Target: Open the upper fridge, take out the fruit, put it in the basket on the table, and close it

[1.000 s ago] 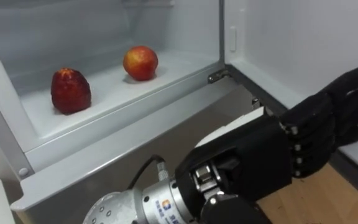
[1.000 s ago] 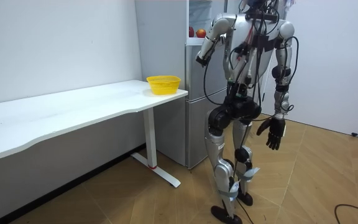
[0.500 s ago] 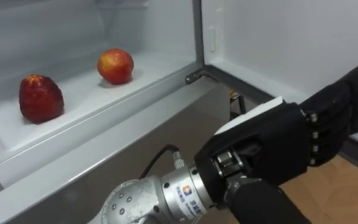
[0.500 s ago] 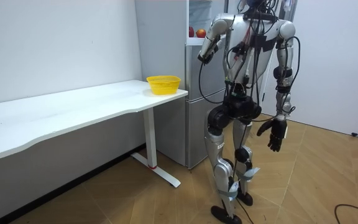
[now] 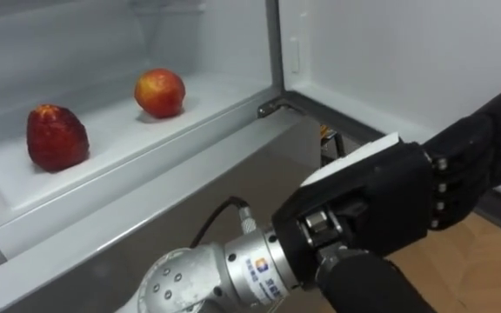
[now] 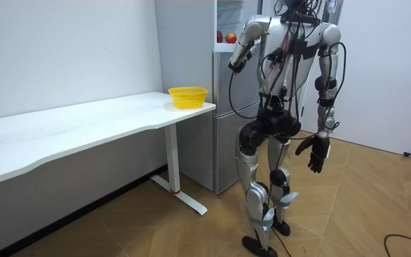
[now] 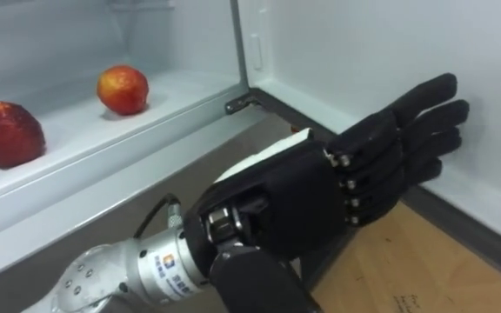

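Note:
The upper fridge compartment stands open in front of me. On its white shelf (image 5: 146, 149) lie a dark red, bumpy fruit (image 5: 56, 137) at the left and a round red-orange fruit (image 5: 159, 92) further back. My left hand (image 5: 381, 204) is raised below and to the right of the shelf, open, with its black fingers straight and pointing right, holding nothing. It touches neither fruit. Seen from the room, the left hand (image 6: 235, 60) is up beside the fridge. The right hand (image 6: 315, 152) hangs by my hip, fingers relaxed and empty.
The open fridge door (image 5: 407, 52) stands to the right, close to my left hand's fingers. A white table (image 6: 84, 125) runs along the wall at the room view's left, with a yellow basket (image 6: 188, 96) at its end by the fridge. Wooden floor lies below.
The eye view has shifted, so both fruits now sit further left in the picture. My left arm has risen a little beside the fridge. The right hand still hangs.

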Controlling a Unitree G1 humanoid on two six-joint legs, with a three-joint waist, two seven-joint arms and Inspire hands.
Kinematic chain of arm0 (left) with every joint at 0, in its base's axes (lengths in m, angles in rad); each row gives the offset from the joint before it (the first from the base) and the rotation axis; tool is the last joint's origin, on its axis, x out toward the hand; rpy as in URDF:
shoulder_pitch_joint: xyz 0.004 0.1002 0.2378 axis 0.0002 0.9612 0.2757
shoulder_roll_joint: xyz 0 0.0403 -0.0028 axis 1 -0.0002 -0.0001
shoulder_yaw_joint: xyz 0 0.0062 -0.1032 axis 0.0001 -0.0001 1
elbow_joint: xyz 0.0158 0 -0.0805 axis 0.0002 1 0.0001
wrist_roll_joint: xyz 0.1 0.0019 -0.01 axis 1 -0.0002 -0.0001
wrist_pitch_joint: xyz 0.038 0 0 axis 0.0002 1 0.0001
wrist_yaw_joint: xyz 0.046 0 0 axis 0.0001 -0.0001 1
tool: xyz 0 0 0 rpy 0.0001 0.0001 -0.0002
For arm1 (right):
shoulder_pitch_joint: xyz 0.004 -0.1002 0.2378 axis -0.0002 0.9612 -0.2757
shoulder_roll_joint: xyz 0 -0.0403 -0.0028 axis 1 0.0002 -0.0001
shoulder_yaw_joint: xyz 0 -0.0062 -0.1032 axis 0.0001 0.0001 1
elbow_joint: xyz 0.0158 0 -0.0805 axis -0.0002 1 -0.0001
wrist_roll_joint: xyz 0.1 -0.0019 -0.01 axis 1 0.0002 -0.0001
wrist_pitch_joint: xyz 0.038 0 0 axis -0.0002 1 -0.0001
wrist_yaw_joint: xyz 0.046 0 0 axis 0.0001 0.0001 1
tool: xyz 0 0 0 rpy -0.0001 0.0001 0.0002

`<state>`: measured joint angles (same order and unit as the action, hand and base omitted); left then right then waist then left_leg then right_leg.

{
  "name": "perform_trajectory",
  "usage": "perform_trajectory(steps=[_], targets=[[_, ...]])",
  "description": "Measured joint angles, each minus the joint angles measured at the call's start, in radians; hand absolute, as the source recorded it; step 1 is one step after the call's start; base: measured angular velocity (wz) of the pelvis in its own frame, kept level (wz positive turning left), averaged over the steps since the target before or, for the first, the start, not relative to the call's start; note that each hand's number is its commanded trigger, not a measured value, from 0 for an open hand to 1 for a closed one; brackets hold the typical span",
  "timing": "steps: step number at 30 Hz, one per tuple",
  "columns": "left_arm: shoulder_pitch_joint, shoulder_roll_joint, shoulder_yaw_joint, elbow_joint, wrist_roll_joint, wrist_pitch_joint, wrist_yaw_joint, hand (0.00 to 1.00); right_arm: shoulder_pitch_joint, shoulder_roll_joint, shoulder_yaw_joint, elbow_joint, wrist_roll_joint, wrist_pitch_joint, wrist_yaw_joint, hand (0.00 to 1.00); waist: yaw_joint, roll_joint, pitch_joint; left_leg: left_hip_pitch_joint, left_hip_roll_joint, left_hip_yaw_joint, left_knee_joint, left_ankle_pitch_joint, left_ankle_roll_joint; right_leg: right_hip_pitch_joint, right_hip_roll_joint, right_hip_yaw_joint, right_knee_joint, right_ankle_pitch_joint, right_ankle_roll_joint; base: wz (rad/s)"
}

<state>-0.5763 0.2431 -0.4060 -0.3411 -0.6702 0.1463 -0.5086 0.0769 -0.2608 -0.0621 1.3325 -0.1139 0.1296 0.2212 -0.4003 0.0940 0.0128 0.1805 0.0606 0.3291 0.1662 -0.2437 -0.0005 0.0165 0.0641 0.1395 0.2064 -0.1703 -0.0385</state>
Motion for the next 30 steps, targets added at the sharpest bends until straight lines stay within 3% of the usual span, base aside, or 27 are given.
perform_trajectory(steps=[4, 8, 10, 13, 15, 19, 22, 26, 28, 30], targets=[[0.000, 0.067, 0.103, -0.116, 0.009, 0.000, 0.015, 0.00, 0.023, 0.000, -0.004, 0.009, 0.011, -0.005, -0.010, 0.00, 0.069, 0.002, -0.0032, -0.010, 0.001, -0.037, -0.001, 0.000, 0.000, 0.005, -0.004, -0.031, -0.001, 0.001, -0.001, 0.20], [0.008, 0.075, 0.220, -0.206, 0.028, -0.004, 0.053, 0.00, 0.042, 0.004, -0.011, 0.006, -0.010, -0.006, -0.021, 0.00, 0.148, 0.002, -0.0052, -0.013, -0.001, -0.066, -0.001, 0.001, -0.002, 0.008, -0.010, -0.062, -0.002, 0.001, -0.001, 0.25], [0.068, 0.105, 0.302, -0.274, 0.035, -0.004, 0.070, 0.00, 0.043, 0.005, -0.020, -0.004, -0.034, -0.007, -0.023, 0.00, 0.207, 0.000, -0.0063, -0.013, -0.002, -0.089, -0.002, 0.001, -0.002, 0.012, -0.012, -0.075, -0.003, 0.001, -0.001, 0.20], [0.128, 0.129, 0.370, -0.313, 0.039, -0.005, 0.099, 0.00, 0.046, 0.012, -0.026, -0.003, -0.058, -0.007, -0.030, 0.00, 0.248, -0.014, -0.0094, -0.017, -0.004, -0.115, -0.002, 0.001, -0.002, 0.022, -0.015, -0.119, -0.012, -0.001, -0.001, 0.40], [0.176, 0.131, 0.424, -0.326, 0.057, -0.016, 0.120, 0.00, 0.050, 0.015, -0.026, -0.003, -0.075, -0.010, -0.039, 0.00, 0.291, -0.020, -0.0112, -0.015, -0.004, -0.132, -0.002, 0.001, -0.002, 0.036, -0.017, -0.129, -0.018, -0.001, -0.001, 0.24], [0.266, 0.132, 0.554, -0.343, 0.138, -0.043, 0.199, 0.00, 0.065, 0.036, -0.048, -0.011, -0.089, -0.011, -0.063, 0.00, 0.352, -0.029, -0.0235, -0.017, -0.006, -0.167, 0.001, 0.002, -0.002, 0.052, -0.023, -0.168, -0.023, -0.001, -0.001, 0.25], [0.277, 0.132, 0.618, -0.346, 0.248, -0.073, 0.258, 0.00, 0.071, 0.042, -0.049, -0.001, -0.089, -0.027, -0.070, 0.00, 0.374, -0.039, -0.0182, -0.015, -0.011, -0.203, 0.002, 0.002, -0.004, 0.069, -0.030, -0.200, -0.029, -0.004, 0.002, 0.38], [0.320, 0.131, 0.741, -0.346, 0.316, -0.125, 0.367, 0.00, 0.083, 0.048, -0.060, 0.002, -0.089, -0.051, -0.103, 0.00, 0.401, -0.034, -0.0196, -0.010, -0.018, -0.229, 0.002, 0.003, -0.004, 0.091, -0.039, -0.226, -0.036, -0.006, 0.006, 0.22], [0.389, 0.125, 0.838, -0.345, 0.307, -0.162, 0.438, 0.00, 0.098, 0.053, -0.062, 0.002, -0.089, -0.050, -0.117, 0.00, 0.423, -0.027, -0.0207, -0.005, -0.023, -0.242, 0.004, 0.003, -0.004, 0.097, -0.045, -0.235, -0.036, -0.011, 0.010, 0.13], [0.468, 0.120, 0.903, -0.340, 0.307, -0.174, 0.495, 0.00, 0.119, 0.058, -0.084, -0.005, -0.088, -0.049, -0.128, 0.00, 0.436, -0.020, -0.0188, -0.002, -0.029, -0.250, 0.004, 0.003, -0.004, 0.104, -0.048, -0.237, -0.037, -0.017, 0.015, 0.18]])
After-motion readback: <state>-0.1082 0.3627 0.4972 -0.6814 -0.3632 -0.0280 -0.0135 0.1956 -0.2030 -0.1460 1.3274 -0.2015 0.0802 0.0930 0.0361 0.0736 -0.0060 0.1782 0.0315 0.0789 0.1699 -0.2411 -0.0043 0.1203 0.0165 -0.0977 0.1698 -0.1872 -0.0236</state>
